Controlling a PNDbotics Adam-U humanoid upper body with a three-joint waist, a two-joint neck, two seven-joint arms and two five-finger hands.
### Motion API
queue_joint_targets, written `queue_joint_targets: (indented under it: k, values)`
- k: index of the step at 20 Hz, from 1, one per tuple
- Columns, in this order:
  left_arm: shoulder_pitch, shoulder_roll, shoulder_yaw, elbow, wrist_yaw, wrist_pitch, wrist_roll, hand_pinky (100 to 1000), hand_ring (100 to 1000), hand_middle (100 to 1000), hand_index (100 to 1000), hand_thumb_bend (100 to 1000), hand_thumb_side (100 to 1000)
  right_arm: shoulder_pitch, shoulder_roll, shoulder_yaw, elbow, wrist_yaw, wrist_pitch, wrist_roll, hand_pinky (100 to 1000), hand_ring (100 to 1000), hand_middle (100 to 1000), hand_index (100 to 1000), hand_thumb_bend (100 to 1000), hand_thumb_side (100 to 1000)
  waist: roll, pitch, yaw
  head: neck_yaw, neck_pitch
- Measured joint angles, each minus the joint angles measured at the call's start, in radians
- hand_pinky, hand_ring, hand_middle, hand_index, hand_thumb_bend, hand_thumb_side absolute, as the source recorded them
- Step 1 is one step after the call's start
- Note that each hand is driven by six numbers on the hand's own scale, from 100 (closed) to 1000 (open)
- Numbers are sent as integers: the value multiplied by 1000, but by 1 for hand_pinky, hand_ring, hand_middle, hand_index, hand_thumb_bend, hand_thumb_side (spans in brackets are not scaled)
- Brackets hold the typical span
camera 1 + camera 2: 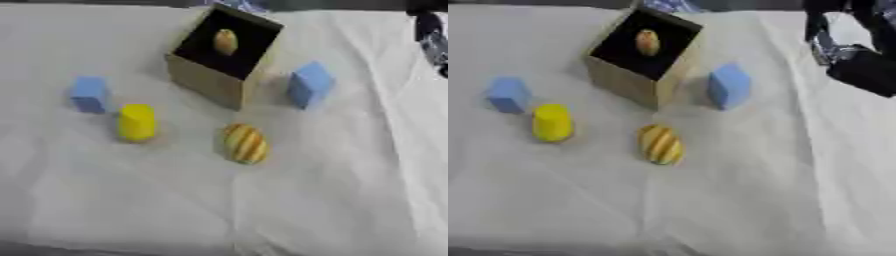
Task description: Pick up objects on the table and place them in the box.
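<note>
- Left eye view: wooden box (210, 80) upright at the far centre of the white-clothed table (332, 200), open top, dark interior, one striped egg-shaped piece (226, 42) already inside.
- Still on the cloth: blue cube (310, 84) just beside the box on its right; second striped egg (245, 144) in front of the box; yellow cylinder (136, 122) and smaller blue block (90, 94) to the left, near each other.
- Right eye view: right hand (859, 62) raised at the upper right corner, well apart from every piece; open or clenched, cannot tell; nothing visibly held.
- Left hand absent from both views.
- Judged step: between picks, one of five pieces stowed.
- Likely next move: reach down to the blue cube, nearest the hand; grasp across flat faces, lift clear of the box rim.
</note>
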Motion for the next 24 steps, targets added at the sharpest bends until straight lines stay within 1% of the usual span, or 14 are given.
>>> queue_joint_targets:
  k: [4, 5, 6, 10, 15, 20, 24]
  values:
    - [1, 2, 0, 0, 0, 2, -2, 687, 621, 594, 772, 413, 580, -32, -100, 41, 1, 37, -16, 36, 902, 818, 757, 820, 100, 326, -3, -1, 0, 1, 0]
    - [1, 5, 0, 0, 0, 2, -2, 687, 621, 594, 772, 413, 580, -41, -123, 52, 5, 44, -20, 46, 902, 818, 758, 820, 100, 323, -5, -2, 0, 1, 0]
    - [1, 8, 0, 0, -1, 3, -3, 687, 621, 593, 772, 413, 581, -49, -142, 62, 9, 51, -26, 56, 901, 828, 767, 830, 100, 288, -7, -5, 0, 0, 0]
    - [5, 8, -1, 0, -1, 5, -5, 687, 621, 593, 772, 413, 580, -91, -199, 109, 25, 70, -59, 107, 902, 845, 785, 846, 100, 279, -8, -7, 1, -14, 0]
    - [6, 9, -3, 0, 0, 7, -8, 687, 621, 593, 772, 412, 581, -137, -237, 168, 47, 94, -96, 177, 902, 859, 799, 861, 100, 329, -7, -9, 8, -24, 0]
    - [6, 13, -4, 0, 2, 10, -12, 687, 621, 592, 771, 410, 582, -191, -284, 247, 94, 114, -131, 240, 900, 867, 804, 869, 100, 384, -7, -10, 14, -28, 0]
    - [6, 17, -10, 0, 6, 9, -18, 687, 621, 592, 770, 409, 584, -248, -306, 318, 142, 123, -169, 291, 901, 877, 813, 877, 100, 481, -10, -10, 23, -32, 0]
